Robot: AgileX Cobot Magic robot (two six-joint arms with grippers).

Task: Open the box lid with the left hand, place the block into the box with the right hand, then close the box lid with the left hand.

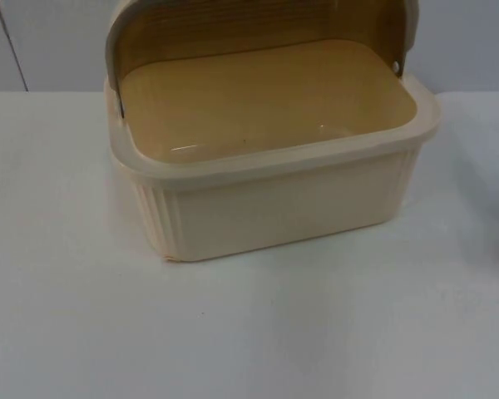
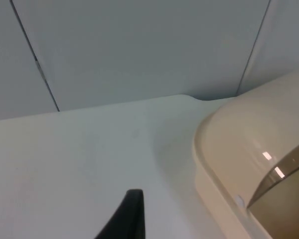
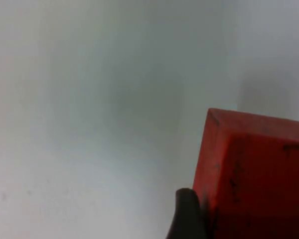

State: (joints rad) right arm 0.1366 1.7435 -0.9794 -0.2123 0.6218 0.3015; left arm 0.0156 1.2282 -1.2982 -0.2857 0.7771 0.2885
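box (image 1: pixel 266 199) sits mid-table by the partition wall (image 2: pixel 139 50), lid (image 1: pixel 258 25) swung up and back, inside bare. red block (image 3: pixel 254 174) lies against the right gripper (image 3: pixel 189 214) fingertip; grip state cannot be told. left gripper (image 2: pixel 127 216) hovers over the table (image 1: pixel 233 332) beside the box, state unclear. risk: a block held loosely could slip or clip the rim on the way in.

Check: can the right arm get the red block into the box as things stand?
Probably yes. The lid is swung up and back, so the box stands open and looks bare inside. The right end effector has a fingertip against the red block; whether it grips it can't be told.
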